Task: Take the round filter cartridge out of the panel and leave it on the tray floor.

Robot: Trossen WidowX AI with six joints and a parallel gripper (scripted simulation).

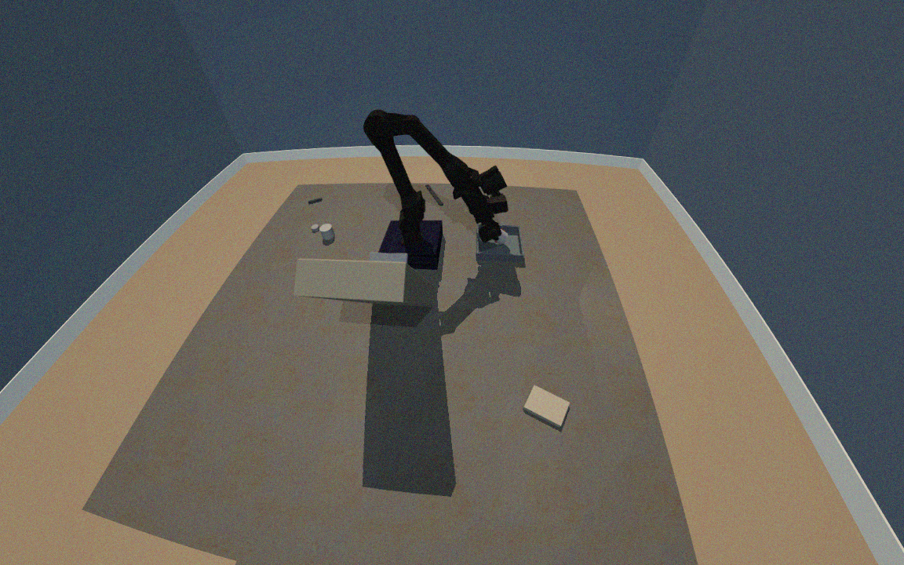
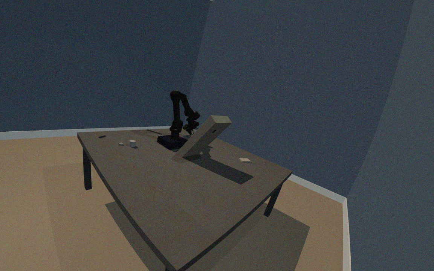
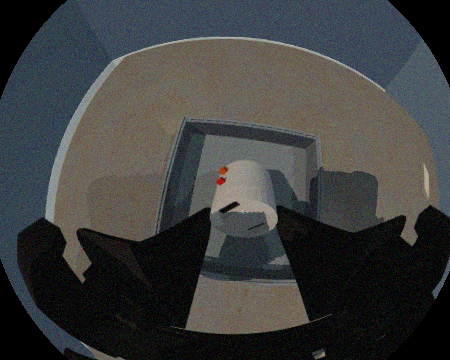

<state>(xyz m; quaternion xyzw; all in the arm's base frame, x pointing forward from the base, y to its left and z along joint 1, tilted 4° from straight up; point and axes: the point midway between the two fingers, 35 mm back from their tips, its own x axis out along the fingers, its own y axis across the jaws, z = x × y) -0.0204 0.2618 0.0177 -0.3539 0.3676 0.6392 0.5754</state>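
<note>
The pale filter cartridge has two dark slots on its near face and two small red-orange marks on its side. My gripper is shut on it, one dark finger on each side of the slotted end. The cartridge is over or inside the grey-blue tray, within its walls in the wrist view; whether it touches the tray floor I cannot tell. The service panel stands tilted to the left of the tray in the top view; its front face is hidden.
The dark robot base stands between panel and tray. A cream block lies farther off. A white cylinder, a small white piece, a dark bar and a thin rod lie elsewhere.
</note>
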